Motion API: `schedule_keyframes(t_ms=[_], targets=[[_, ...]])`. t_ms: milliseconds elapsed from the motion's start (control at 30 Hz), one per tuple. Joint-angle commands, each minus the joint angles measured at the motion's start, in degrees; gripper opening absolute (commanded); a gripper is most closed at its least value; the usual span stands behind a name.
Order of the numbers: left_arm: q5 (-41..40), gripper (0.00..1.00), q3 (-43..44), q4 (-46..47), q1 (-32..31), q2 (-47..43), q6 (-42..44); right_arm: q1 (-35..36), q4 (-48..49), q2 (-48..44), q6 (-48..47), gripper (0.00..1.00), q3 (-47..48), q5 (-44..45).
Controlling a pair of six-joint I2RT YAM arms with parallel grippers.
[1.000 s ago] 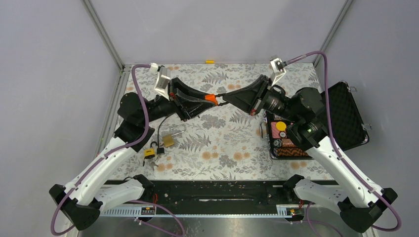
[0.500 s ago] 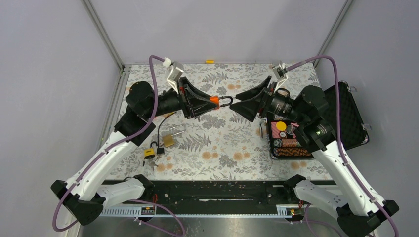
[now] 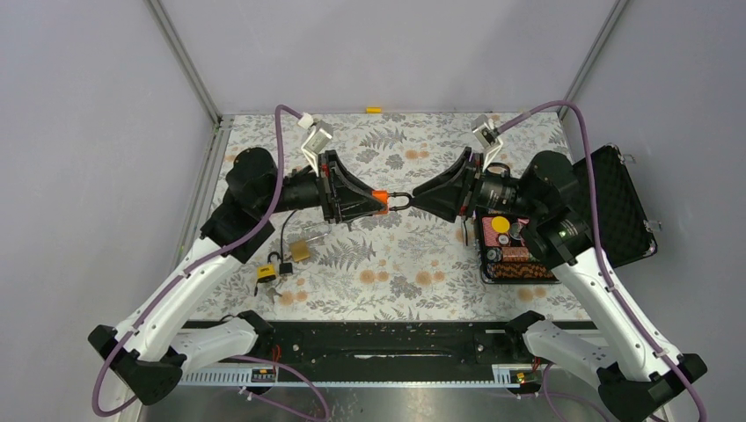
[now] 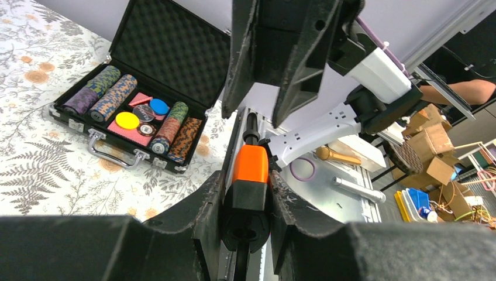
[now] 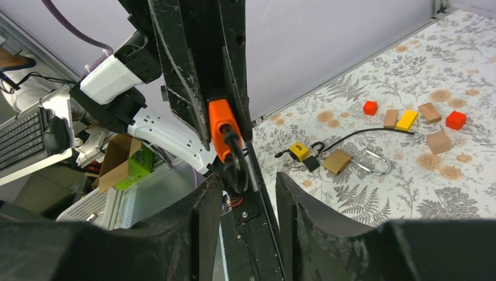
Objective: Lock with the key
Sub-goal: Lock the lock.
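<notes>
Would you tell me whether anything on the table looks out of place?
Nothing looks spilled or damaged. Only a small yellow piece stands out: it lies alone at the table's far edge, away from the loose padlocks.

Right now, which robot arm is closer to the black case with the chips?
Right. The right arm is right beside the case; the left arm is far off on the other side.

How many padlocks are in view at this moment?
4. An orange padlock clamped in the left hand; a brass padlock, a small black padlock and a yellow padlock lying close together on the table beside the left arm. Others may be hidden under the arms.
</notes>
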Motion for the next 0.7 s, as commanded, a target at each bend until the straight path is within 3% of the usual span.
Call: schedule_keyframes(t_ms=[0,100,267,333,367,433,500,567,667], targets=[[3.43,0.0,0.55,5.35,0.27,-2.57,-1.87,1.11,1.6,0.54,0.64,0.43,-0.66,-2.61],[4.2,0.0,-0.15,7.34,0.26,-2.71,-3.01,2.05,2.69,1.49,1.29,0.41,-0.98,-4.01],[5.02,0.0,-0.92,8.75,0.27,-2.26,-3.69,2.18,8.34,2.03,4.47,0.18,-1.93,-4.39],[5.59,0.0,-0.55,8.43,0.3,-1.84,-3.56,2.26,10.67,2.15,5.99,0.16,-2.41,-4.79],[5.53,0.0,-0.11,7.69,0.26,-1.58,-3.15,2.27,11.15,2.24,6.29,0.19,-2.42,-4.9],[4.72,0.0,0.77,5.85,0.28,-1.34,-1.79,2.27,10.91,2.14,6.25,0.5,-2.37,-5.05],[3.94,0.0,1.18,4.86,0.3,-1.52,-0.73,2.3,9.43,1.46,4.4,0.68,-2.52,-4.81],[3.41,0.0,1.82,3.41,0.32,-1.51,0.12,2.31,6.79,0.49,1.38,0.74,-2.72,-3.96],[3.68,0.0,2.45,2.62,0.26,-1.51,0.21,2.35,3.73,-0.75,-2.21,0.71,-2.59,-2.47]])
